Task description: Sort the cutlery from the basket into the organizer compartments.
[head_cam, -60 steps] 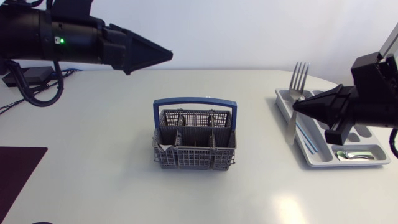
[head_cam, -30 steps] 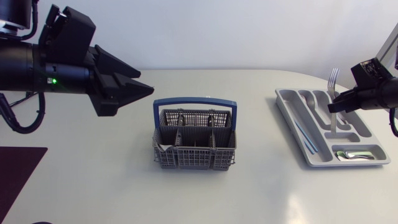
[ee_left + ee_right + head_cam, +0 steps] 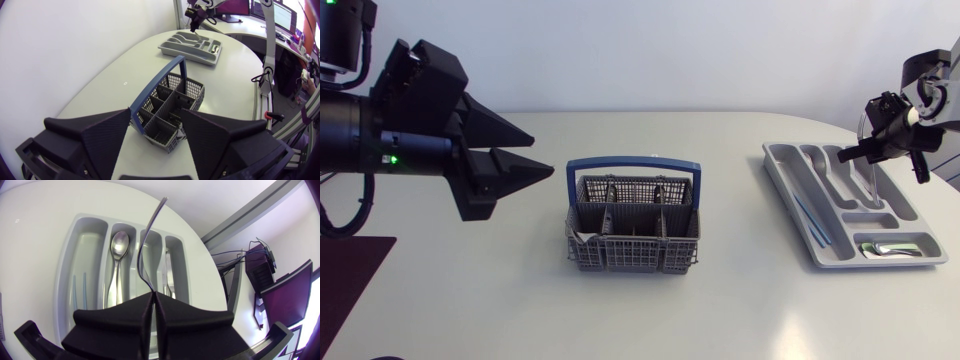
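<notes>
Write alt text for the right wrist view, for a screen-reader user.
The right claw is shut on a fork, seen edge-on and held above the grey organizer on a white table. A spoon lies in one of the organizer's long compartments, beside the fork's line.

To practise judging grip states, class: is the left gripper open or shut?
Open. The left gripper has its fingers spread wide, nothing between them, short of the cutlery basket.

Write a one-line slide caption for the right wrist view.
Right hand shut on a fork, held above the organizer, where a spoon lies in one compartment.
</notes>
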Motion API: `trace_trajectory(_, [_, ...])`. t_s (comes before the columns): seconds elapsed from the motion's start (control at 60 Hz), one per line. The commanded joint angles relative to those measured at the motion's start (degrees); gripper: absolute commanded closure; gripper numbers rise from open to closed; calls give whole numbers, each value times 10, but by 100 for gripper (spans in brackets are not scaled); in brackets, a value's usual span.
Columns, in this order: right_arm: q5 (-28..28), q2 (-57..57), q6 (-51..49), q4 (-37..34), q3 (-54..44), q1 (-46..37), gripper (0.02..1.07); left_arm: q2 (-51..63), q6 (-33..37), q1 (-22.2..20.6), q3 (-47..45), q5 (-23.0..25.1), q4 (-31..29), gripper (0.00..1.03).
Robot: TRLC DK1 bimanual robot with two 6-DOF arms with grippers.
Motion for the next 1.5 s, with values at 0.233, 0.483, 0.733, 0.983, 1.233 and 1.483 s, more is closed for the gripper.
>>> trace_trajectory(0.233, [56, 151, 25, -7, 138, 5, 101, -20, 22, -45, -18, -48, -19, 34])
trace_trajectory(0.483, [63, 257, 37, -75, 250, -8, 101, -35, 35, -53, -18, -63, -41, 34])
trace_trajectory(0.733, [52, 320, 45, -156, 333, -14, 99, -47, 44, -59, -23, -68, -57, 34])
trace_trajectory(0.983, [12, 326, 54, -185, 329, -21, 89, -68, 72, -50, -40, -79, -65, 34])
trace_trajectory(1.233, [-32, 233, 46, -147, 237, -30, 38, -102, 101, -43, -86, -79, -51, 34])
trace_trajectory(1.483, [-97, 84, 4, -84, 80, -15, 25, -124, 143, -47, -157, -78, -3, 34])
